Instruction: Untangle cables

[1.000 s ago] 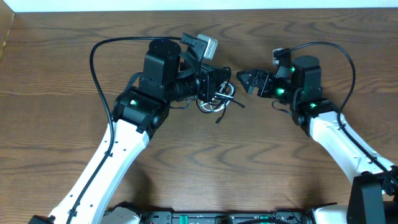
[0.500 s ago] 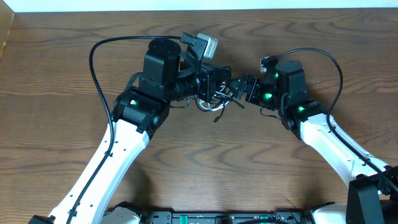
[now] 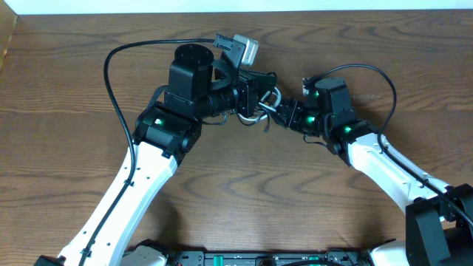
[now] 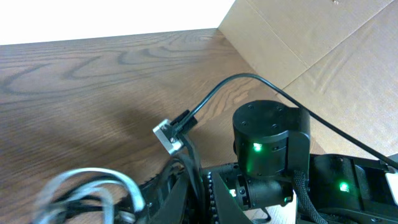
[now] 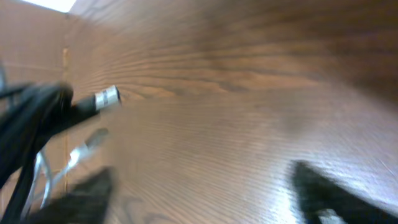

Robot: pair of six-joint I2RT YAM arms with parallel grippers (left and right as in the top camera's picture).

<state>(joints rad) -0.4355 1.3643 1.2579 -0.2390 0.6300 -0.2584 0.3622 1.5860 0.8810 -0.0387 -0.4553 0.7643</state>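
Gripping cables w/ L gripper, jaws closed on bundle, approx 12 o'clock from table ctr. Black + white loops bunched at 6 o'clock of L tip. Sitting just at 4 o'clock of bundle w/ R gripper, jaws spread wide, nothing betw. them; touching or not, can't tell. Blurred plug at 10 o'clock in R wrist view.
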